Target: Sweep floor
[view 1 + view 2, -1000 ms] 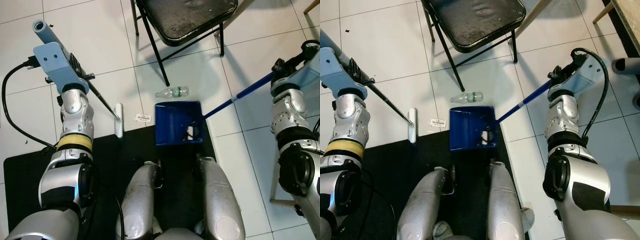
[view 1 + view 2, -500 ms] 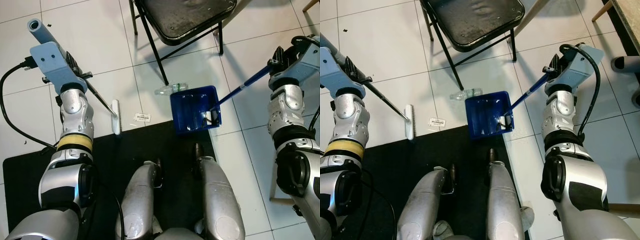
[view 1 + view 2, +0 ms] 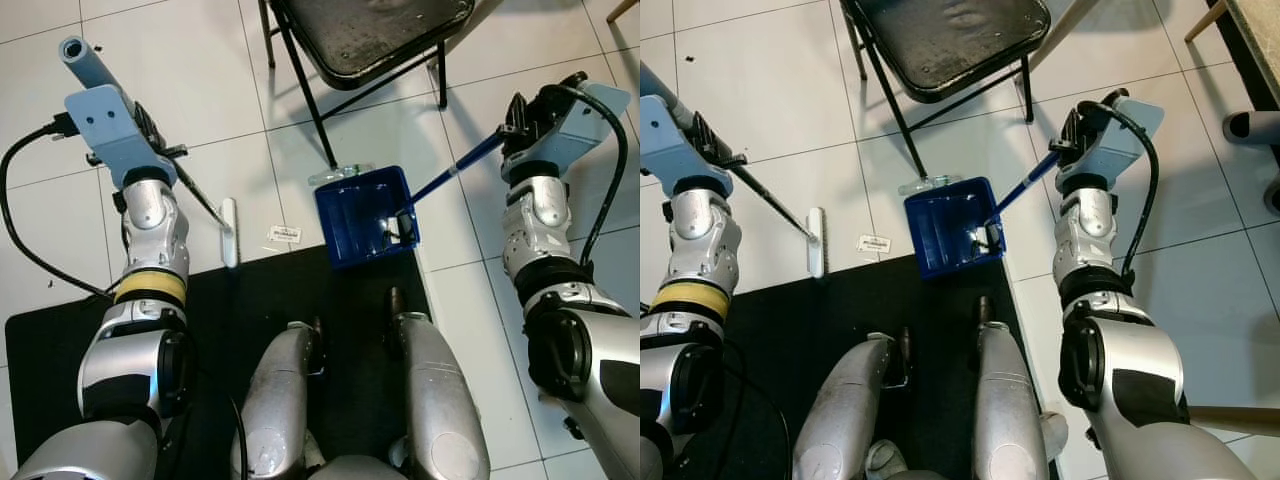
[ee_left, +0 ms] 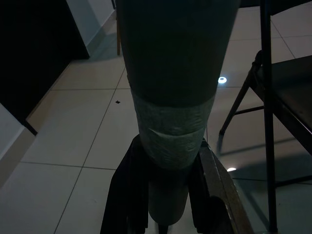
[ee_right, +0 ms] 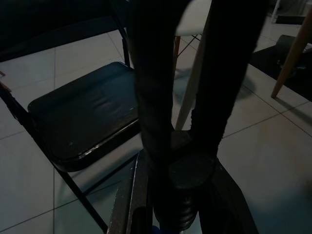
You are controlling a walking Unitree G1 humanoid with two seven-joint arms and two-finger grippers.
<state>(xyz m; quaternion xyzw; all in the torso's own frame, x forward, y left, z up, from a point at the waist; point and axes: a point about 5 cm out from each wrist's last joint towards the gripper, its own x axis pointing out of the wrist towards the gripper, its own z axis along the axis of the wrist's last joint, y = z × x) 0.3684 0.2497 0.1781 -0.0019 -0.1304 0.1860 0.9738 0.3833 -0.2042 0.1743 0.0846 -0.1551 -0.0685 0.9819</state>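
Since earlier, our right gripper [image 3: 1072, 135], clenching its handle, slid one blue dustpan [image 3: 366, 216] over one bottle [image 3: 330, 177]; beside the dustpan, one unreadable label [image 3: 284, 234], one brush [image 3: 229, 232] grasped by our left gripper [image 3: 150, 135].

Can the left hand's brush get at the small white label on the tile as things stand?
Probably yes. The brush held by the left hand rests on the tile just beside the label, with bare floor between them; the blue dustpan sits on the label's far side.
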